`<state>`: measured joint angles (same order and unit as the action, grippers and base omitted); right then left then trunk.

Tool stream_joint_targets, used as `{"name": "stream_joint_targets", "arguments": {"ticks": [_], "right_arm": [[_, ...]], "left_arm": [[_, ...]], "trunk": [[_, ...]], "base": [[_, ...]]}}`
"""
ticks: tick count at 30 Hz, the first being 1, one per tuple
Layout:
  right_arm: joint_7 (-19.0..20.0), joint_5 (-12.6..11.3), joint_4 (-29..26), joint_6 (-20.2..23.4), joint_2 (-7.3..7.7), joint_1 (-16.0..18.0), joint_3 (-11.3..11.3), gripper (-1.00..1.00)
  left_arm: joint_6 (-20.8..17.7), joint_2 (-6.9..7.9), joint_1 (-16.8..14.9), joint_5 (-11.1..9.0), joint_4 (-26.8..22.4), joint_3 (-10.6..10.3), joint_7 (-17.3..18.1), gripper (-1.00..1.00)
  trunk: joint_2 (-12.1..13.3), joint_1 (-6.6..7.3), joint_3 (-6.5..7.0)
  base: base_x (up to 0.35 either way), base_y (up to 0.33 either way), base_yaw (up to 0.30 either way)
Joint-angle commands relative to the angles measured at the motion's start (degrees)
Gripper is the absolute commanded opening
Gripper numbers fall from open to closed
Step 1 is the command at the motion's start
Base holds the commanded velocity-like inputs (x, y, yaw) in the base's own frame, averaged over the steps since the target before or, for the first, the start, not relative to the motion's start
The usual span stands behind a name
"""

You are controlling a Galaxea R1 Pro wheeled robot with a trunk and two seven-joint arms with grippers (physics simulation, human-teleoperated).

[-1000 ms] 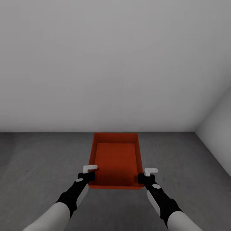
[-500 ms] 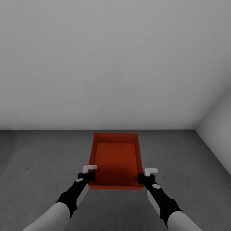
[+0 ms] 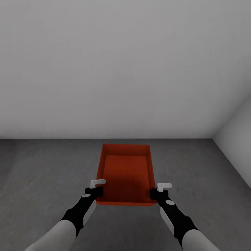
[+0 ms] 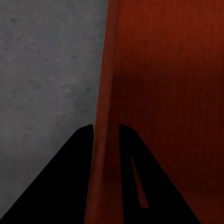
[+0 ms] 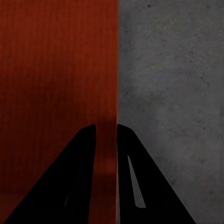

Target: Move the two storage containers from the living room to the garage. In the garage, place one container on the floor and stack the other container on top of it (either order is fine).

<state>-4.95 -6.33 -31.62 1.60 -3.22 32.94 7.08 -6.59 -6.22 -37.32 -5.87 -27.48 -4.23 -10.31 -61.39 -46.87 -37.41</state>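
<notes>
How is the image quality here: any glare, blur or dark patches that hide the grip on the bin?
Head view: flat, even light, no glare; storage container sharp. Left wrist view: left gripper fingers are black silhouettes straddling the bin wall, floor soft and mottled. Right wrist view: right gripper likewise, with the wall darkening toward the fingers.

I have both arms stretched forward and low, elbows in, wrists level. My left tool (image 3: 98, 191) is clamped on the near left corner of the bin (image 3: 127, 172), one finger (image 4: 70, 186) outside the wall and one inside. My right tool (image 3: 154, 192) pinches the near right corner the same way, its fingers (image 5: 140, 186) straddling the wall.
</notes>
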Motion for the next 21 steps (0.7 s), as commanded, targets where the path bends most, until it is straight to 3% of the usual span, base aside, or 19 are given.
{"name": "stream_joint_targets", "arguments": {"ticks": [1,8,21], "right_arm": [[-0.75,-0.22,-0.11,0.16,0.13,0.02,-0.05,-1.00],[-1.32,-0.35,-0.06,-2.70,0.11,0.02,-0.09,-1.00],[-1.37,-0.37,0.62,-2.97,0.06,0.03,0.08,-1.00]], "left_arm": [[-0.35,0.09,-0.03,-0.46,-0.19,-0.01,-0.76,-1.00],[-0.35,0.06,-0.03,-0.46,-0.26,-0.04,-0.76,-1.00],[-0.35,0.05,-0.03,-0.53,0.01,-0.03,-0.76,-1.00]], "trunk": [[-0.03,0.00,-0.14],[-0.03,0.00,-0.66],[-0.03,0.00,-0.74]], "base": [[0.000,0.000,0.000],[0.000,0.000,0.000],[0.000,0.000,0.000]]}}
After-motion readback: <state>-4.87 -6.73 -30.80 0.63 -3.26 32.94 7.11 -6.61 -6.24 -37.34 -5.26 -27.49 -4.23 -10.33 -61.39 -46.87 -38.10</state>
